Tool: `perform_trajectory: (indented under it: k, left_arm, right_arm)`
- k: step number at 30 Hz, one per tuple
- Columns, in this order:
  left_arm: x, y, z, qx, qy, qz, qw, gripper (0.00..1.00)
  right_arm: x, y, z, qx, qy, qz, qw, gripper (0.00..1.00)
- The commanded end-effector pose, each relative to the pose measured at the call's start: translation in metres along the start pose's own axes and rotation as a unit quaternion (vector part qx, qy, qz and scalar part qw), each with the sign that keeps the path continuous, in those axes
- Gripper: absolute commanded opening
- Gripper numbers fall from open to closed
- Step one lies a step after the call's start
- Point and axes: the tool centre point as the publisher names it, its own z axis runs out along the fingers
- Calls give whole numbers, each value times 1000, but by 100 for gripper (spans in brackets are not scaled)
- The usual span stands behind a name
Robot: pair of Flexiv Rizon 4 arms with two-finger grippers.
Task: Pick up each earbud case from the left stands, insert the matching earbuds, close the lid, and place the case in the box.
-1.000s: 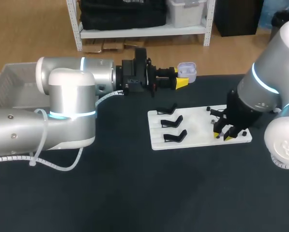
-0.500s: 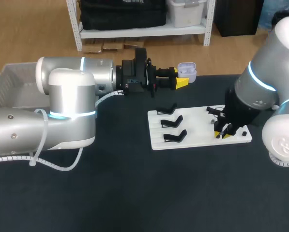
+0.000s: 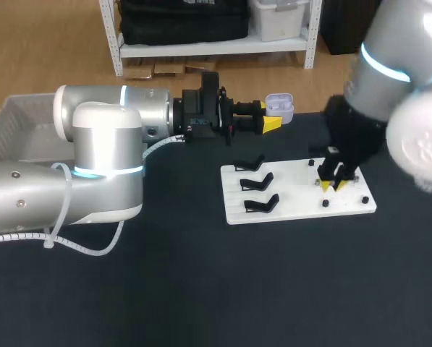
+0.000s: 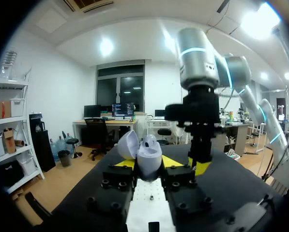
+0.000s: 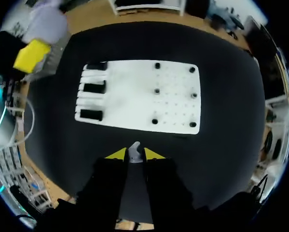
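"While both arms hang over the dark counter (image 3: 201,289), how many cases can you count?"

"Just one. It's a pale, rounded earbud case (image 3: 279,106), smooth and glossy, with its lid tipped open. The left claw (image 4: 148,164) has it clamped between its two yellow tips, up by the counter's far edge and apart from the board."

"What's on the white board (image 5: 134,104)?"

"It's a flat rectangle. Three curved black stands (image 5: 93,88) sit in a column along one side. Six small black pegs (image 5: 156,90) dot the other half, among rows of tiny holes."

"And the right claw (image 5: 134,155)?"

"It's over the peg side of the board. Its tips are pinched on one small whitish earbud (image 5: 134,150), smooth and rounded."

"Is there a box?"

"One pale box (image 3: 13,119), off the counter's far left corner, behind the left arm."
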Motion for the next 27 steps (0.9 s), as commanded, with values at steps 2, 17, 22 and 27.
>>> perform_trajectory:
  k: [2,17,22,27]
  left_arm:
    - [0,1,0,0,0,0,1000,0]
    - [0,1,0,0,0,0,1000,0]
    - [0,1,0,0,0,0,1000,0]
    - [0,1,0,0,0,0,1000,0]
  right_arm:
    - [-2,22,-41,6,59,-66,996,0]
    - [-41,61,-95,6,-8,-144,990,0]
    - [-57,73,-103,3,-24,-185,982,0]
    - [-68,80,-106,3,-28,-230,973,0]
